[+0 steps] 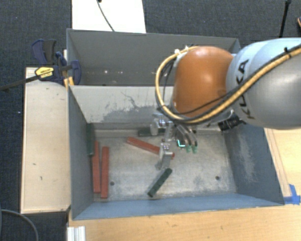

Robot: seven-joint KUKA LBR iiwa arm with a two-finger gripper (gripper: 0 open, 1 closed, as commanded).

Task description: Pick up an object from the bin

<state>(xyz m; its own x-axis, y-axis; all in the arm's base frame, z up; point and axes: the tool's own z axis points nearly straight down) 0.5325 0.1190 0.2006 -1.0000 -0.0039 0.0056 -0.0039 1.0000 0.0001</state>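
1. The bin [115, 59] is grey sheet metal with sloped walls. Its floor is scuffed and dusty and mostly bare around the gripper.
2. The arm [276, 84] comes in from the gripper's right. Its glossy orange cover [203, 79] and looped cables hang above the work point.
3. The gripper [166, 153] stands low near the middle of the floor. I cannot tell how wide it is set, and I see nothing clearly held.
4. A pair of red bars [105, 172] lies well to the gripper's left by the side wall. They are long, straight, matt and parallel, and a dark green strip [90, 140] lies beside them against that wall.
5. A flat red strip [142, 144] lies just to the gripper's left. It is thin and rigid-looking, and its nearer end reaches to the gripper. I cannot say whether they touch.
6. A dark green bar [160, 183] lies just in front of the gripper, slanted, short and square-edged.
7. A small grey piece [144, 132] sits behind and to the left.
8. Judgement: this is the reach-and-grasp step, ahead of any confirmed grasp. The red strip is the likeliest pick. The next move calls for closing squarely across its narrow width, then lifting straight up. The strip lies flat on the metal, so it may slip.
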